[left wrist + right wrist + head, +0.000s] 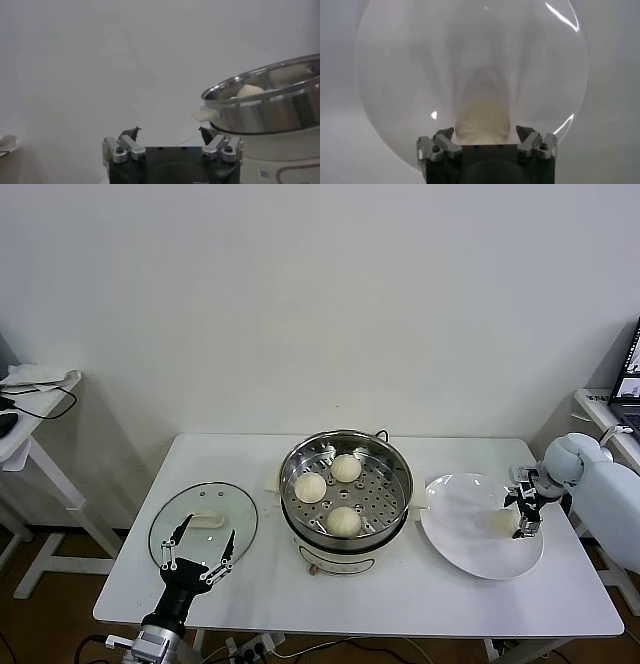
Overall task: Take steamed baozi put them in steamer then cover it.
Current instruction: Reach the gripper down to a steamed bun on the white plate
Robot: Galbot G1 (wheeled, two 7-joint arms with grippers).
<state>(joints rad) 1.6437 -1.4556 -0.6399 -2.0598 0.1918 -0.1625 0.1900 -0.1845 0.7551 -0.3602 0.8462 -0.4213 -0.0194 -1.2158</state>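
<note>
Left gripper (170, 136) at the lower centre of the frame, its 2 dark fingertips (131, 133) standing well apart with nothing between them, above a black body with metal knuckles. At the right of the frame, the steamer (270, 107): a shiny steel basket seated on a cream-white pot base, with a pale side handle (206, 114) projecting toward the gripper. 1 steamed baozi (248, 91) shows just above the rim. A plain pale wall (100, 55) fills the background.
</note>
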